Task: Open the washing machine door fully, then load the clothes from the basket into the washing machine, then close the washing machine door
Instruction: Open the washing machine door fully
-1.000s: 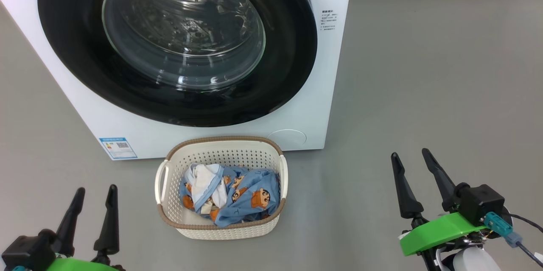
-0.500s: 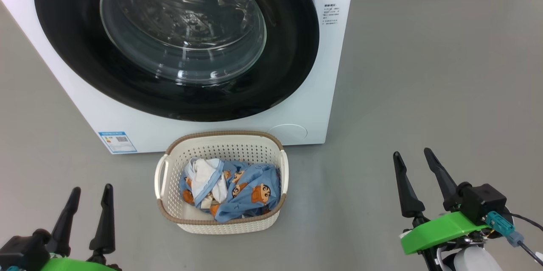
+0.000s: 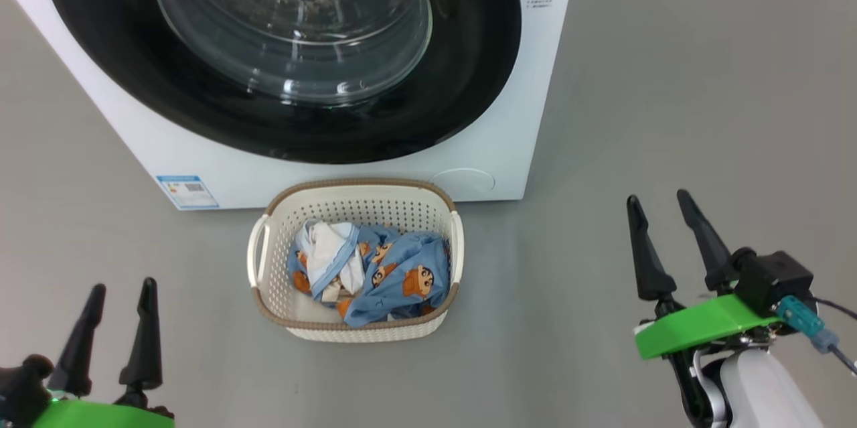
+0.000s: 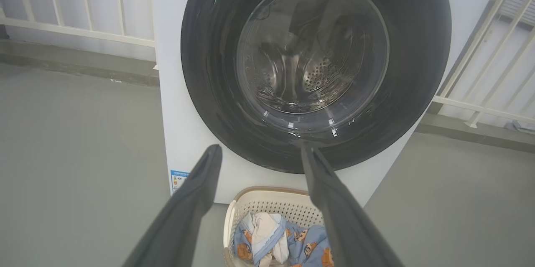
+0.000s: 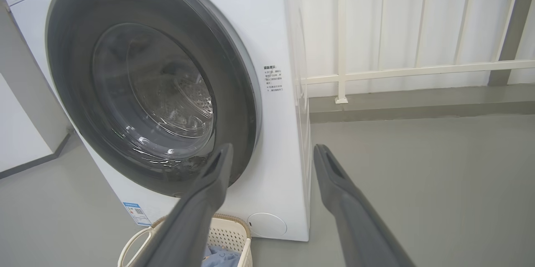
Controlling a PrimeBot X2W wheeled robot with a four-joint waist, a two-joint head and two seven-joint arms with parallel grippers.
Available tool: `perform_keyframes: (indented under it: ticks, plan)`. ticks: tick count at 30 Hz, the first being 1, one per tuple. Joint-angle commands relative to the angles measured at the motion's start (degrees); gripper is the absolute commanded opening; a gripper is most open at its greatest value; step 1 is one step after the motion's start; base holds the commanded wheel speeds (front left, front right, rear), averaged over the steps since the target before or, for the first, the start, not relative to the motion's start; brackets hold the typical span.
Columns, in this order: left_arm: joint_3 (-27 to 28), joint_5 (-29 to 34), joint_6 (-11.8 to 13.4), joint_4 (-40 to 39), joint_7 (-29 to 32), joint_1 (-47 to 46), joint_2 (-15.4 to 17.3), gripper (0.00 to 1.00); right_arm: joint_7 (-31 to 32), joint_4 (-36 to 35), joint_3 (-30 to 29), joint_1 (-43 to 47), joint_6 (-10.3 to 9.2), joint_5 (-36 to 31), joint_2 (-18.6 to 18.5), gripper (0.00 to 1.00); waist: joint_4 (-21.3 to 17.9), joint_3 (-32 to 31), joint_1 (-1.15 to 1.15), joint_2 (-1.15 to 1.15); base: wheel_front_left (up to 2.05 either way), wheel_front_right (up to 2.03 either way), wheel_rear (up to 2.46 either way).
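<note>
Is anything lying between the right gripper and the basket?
No, the stretch is bare. In the head view, plain grey floor runs from the basket to the open right gripper, with nothing on it.

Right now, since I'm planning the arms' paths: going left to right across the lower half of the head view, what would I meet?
The left gripper, the cream-white laundry basket, the right gripper.

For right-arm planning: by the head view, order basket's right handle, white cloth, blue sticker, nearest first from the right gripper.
1. Basket's right handle, facing the right gripper.
2. White cloth, left of that handle.
3. Blue sticker, washing machine's lower left.
</note>
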Motion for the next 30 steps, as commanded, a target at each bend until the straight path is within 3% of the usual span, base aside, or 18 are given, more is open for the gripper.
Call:
perform_keyframes:
  ticks: [1, 17, 18, 19, 21, 22, 30]
  plan:
    - [2.4, -0.8, -0.1, -2.0, -0.6, -2.9, 2.3, 1.00, -0.7, -1.5, 0.8, -2.5, 0.26, -0.5, -0.3, 1.00, 0.7, 1.1, 0.00, 0.00, 0.00, 0.00, 0.00]
    - [1.2, -3.5, -0.1, -5.2, -0.6, -3.5, 5.8, 1.00, -0.7, -0.7, -2.6, -11.0, 0.26, 1.0, -0.3, 1.00, 3.2, 6.5, 0.00, 0.00, 0.00, 0.00, 0.00]
    - [1.1, -3.7, -0.1, -5.4, -0.6, -3.6, 6.0, 1.00, -0.7, -0.4, -2.9, -11.7, 0.26, 1.2, -0.3, 0.96, 3.4, 6.9, 0.00, 0.00, 0.00, 0.00, 0.00]
    - [0.9, -4.0, -0.1, -5.5, -0.6, -3.7, 6.2, 1.00, -0.7, 0.0, -3.2, -12.3, 0.26, 1.7, -0.3, 0.82, 3.6, 7.3, 0.00, 0.00, 0.00, 0.00, 0.00]
    - [0.7, -4.5, -0.1, -5.8, -0.6, -3.8, 6.6, 1.00, -0.7, 0.4, -3.7, -13.8, 0.26, 3.0, -0.3, 0.20, 4.0, 8.1, 0.00, 0.00, 0.00, 0.00, 0.00]
    - [0.6, -4.8, -0.1, -5.9, -0.6, -3.9, 6.8, 1.00, -0.7, 0.5, -3.9, -14.6, 0.26, 4.0, -0.3, 0.00, 4.2, 8.6, 0.00, 0.00, 0.00, 0.00, 0.00]
    - [-0.4, -6.7, -0.1, -6.8, -0.6, -4.8, 8.3, 1.00, -0.7, 3.1, -4.9, -22.5, 0.26, 13.9, -0.3, 0.00, 5.6, 11.8, 0.00, 0.00, 0.00, 0.00, 0.00]
